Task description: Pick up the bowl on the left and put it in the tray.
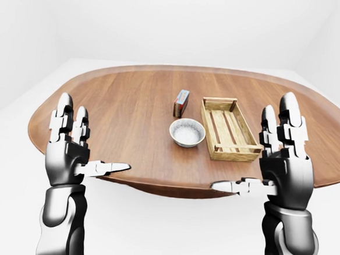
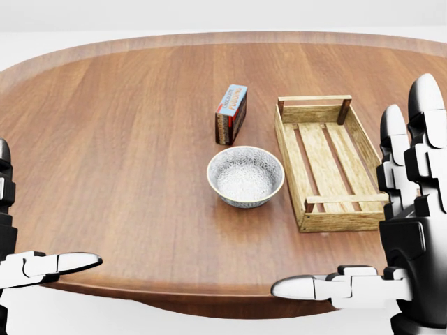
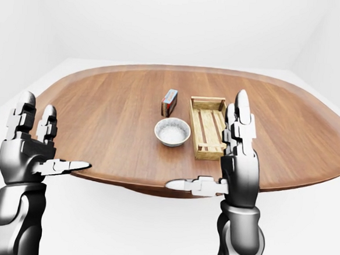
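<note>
The left hand point(image 1: 69, 147) was raised at the near edge of the surface point(image 1: 119, 106), its fingers straight up and its thumb pointing sideways toward the middle; it was fully spread and held nothing. The right hand point(image 1: 284, 162) stood in the same way at the other side, also spread wide and empty, with its thumb turned toward the left hand. Both hands were well apart from the things on the wood.

In the head view the bowl point(image 2: 245, 176) sat upright near the middle of the round wooden surface. It was pale and speckled, and nothing was in it. The tray point(image 2: 323, 160), made of wooden slats, lay at 3 o'clock from the bowl, just beside it but not touching. A small box point(image 2: 231, 114) stood on its edge at about 12 o'clock from the bowl, near it. The tray was empty.
</note>
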You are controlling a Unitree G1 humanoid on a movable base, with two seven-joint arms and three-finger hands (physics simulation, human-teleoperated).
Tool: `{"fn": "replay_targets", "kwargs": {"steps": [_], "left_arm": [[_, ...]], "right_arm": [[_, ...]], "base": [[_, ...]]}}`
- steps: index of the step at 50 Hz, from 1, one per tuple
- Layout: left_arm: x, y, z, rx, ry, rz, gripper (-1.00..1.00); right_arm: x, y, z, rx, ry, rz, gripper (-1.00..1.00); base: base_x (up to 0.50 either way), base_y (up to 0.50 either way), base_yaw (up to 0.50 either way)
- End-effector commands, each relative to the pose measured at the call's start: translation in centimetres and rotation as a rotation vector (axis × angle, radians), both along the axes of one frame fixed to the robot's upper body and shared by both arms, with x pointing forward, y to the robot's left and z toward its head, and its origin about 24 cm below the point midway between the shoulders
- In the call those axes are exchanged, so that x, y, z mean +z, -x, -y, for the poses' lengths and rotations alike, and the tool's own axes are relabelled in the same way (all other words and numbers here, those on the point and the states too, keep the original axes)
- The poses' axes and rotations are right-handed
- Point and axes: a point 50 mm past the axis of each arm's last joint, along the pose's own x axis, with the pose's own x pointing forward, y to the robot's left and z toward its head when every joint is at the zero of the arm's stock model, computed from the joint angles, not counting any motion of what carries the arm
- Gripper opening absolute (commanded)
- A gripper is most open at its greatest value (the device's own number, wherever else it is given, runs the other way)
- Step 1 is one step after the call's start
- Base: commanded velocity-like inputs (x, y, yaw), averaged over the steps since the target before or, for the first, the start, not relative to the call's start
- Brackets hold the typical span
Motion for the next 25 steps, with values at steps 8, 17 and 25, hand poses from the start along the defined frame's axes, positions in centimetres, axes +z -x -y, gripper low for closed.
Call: {"fn": "replay_targets", "kwargs": {"steps": [8,17,25], "left_arm": [[-2.32,-0.83,0.35,-0.005,0.008,-0.106,1.0],[-1.92,-0.74,0.35,-0.004,0.006,-0.088,1.0],[-2.5,-0.83,0.41,-0.007,0.008,-0.114,1.0]], "right_arm": [[-0.87,-0.36,0.17,0.004,-0.013,-0.044,1.0],[-0.59,-0.16,0.32,-0.002,-0.003,-0.031,1.0],[-0.54,-0.05,0.47,-0.007,0.001,-0.03,1.0]], "base": [[0.5,0.06,0.0],[0.5,0.06,0.0],[0.5,0.06,0.0]]}}
